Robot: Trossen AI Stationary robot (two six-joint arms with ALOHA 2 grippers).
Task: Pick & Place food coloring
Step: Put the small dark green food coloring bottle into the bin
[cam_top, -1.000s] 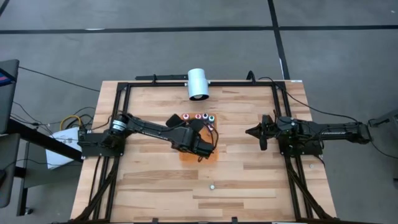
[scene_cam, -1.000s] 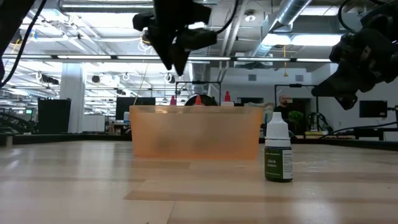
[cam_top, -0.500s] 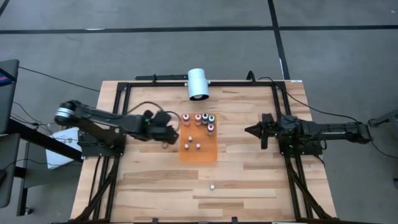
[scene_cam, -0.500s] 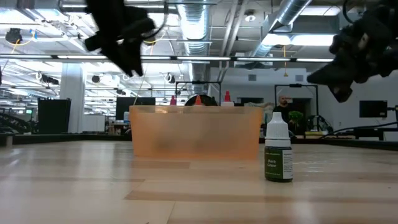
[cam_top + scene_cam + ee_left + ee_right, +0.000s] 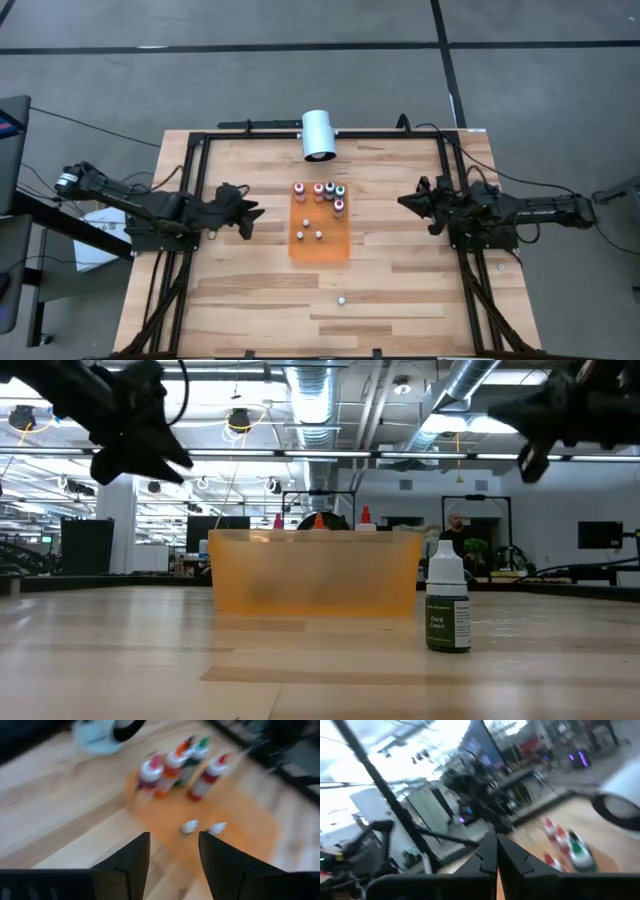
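Observation:
Several food coloring bottles stand upright in a cluster at the far end of an orange tray. Three pale-capped ones stand at its middle, two also seen in the left wrist view. A dark green bottle stands alone on the wood near the table's front edge. My left gripper hangs open and empty left of the tray, pointing at it. My right gripper is shut and empty, right of the tray, raised and pointing left.
A big white cylinder lies at the table's far edge behind the tray. A black frame runs around the table top. Bare wood lies between the tray and each gripper and along the near side.
My left gripper has drawn back from above the orange tray toward the table's left edge, keeping its height and turning level. Its fingers' gap is unchanged. The three pale-capped bottles at the tray's middle, hidden under it before, now show. My right gripper has tipped upward.

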